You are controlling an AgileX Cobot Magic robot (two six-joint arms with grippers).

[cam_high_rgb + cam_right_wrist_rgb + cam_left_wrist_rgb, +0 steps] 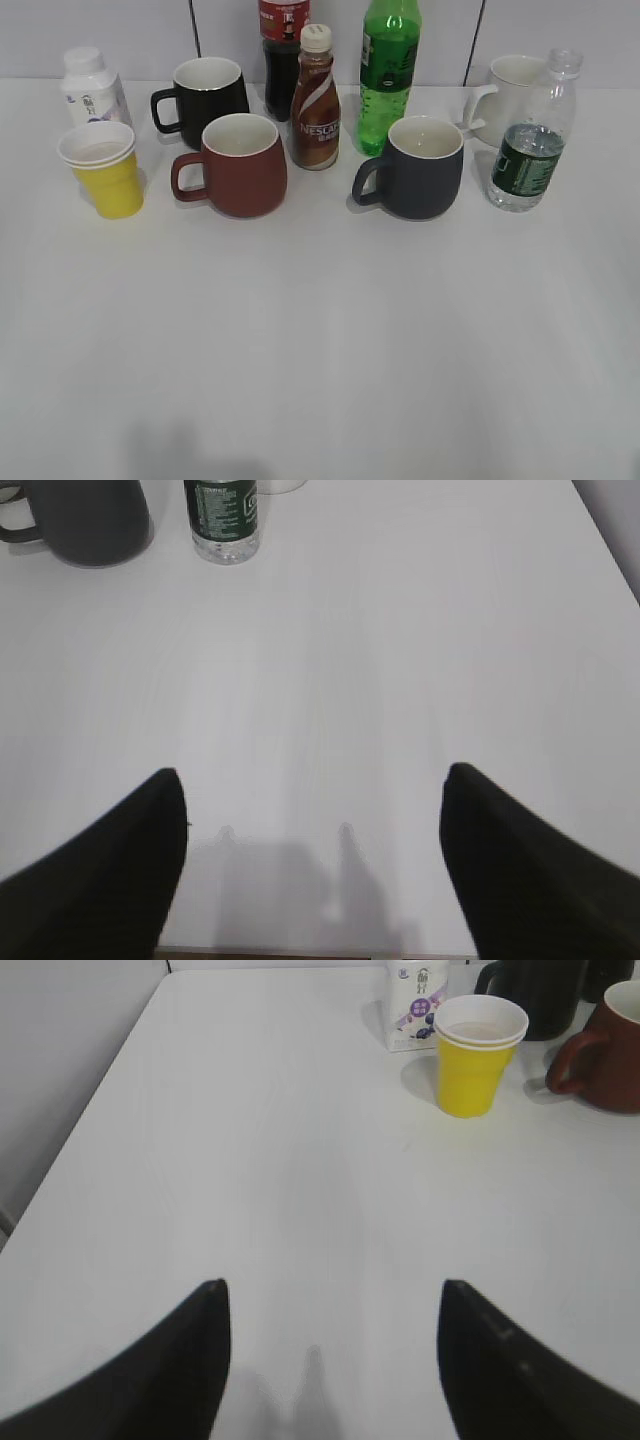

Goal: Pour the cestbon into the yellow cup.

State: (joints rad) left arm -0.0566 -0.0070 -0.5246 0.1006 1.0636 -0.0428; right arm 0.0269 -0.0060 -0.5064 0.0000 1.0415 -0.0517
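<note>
**Both hands wide and idle, bottle not yet taken**

Bare white surface (320, 350) fills everything nearest the exterior camera; all the objects stand in a band along its far edge. From the wrist views I see my left hand (330, 1360) spread wide with nothing in it, and my right hand (315, 860) likewise wide and holding nothing, both well back from the objects.

The cestbon (530, 135) stands upright toward the far right corner, just beside a white mug (505, 90) and near a dark grey mug (420, 168). It is clear ribbed plastic with a dark green label, uncapped, partly filled. I judge it light and thin-walled: a hard squeeze could buckle it and push water out of the open neck. The ribbed, labelled middle looks the best place to take hold, firmly but gently, with the bottle kept upright in transit.

The yellow cup (103, 170) sits toward the far left corner, in front of a small white milk bottle (90, 88) and beside a red-brown mug (238, 165). It is tapered, thin, white inside, seemingly two nested, and I expect it would tip easily if nudged, so the pour should not touch its rim.
</note>
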